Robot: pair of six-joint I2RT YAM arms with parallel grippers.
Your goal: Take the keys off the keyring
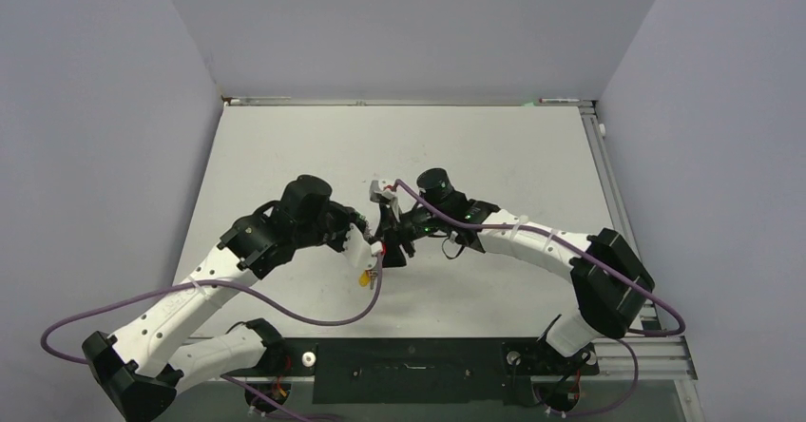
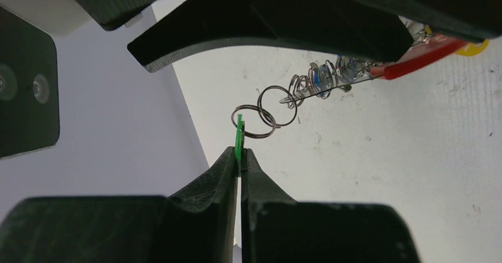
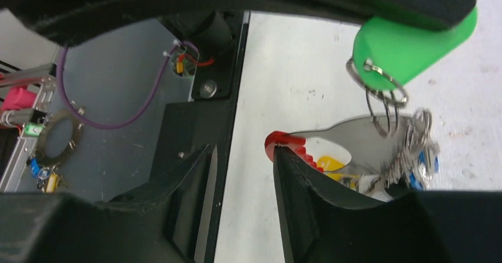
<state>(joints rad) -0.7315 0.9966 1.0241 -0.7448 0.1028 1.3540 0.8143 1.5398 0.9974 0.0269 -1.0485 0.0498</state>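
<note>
My left gripper is shut on the green tag, seen edge-on. A chain of small split rings runs from the tag to the keyring's red arc, with blue keys bunched along it. In the right wrist view the grey keyring lies against the outer side of one finger, its red end at that fingertip. My right gripper has its jaws apart with bare table between them. The green tag and a yellow key also show there. In the top view both grippers meet mid-table, and a yellow key hangs below them.
Purple cables loop from both arms near the front. A black base plate spans the near edge. A metal rail borders the table's right side. Grey walls close in the back and sides.
</note>
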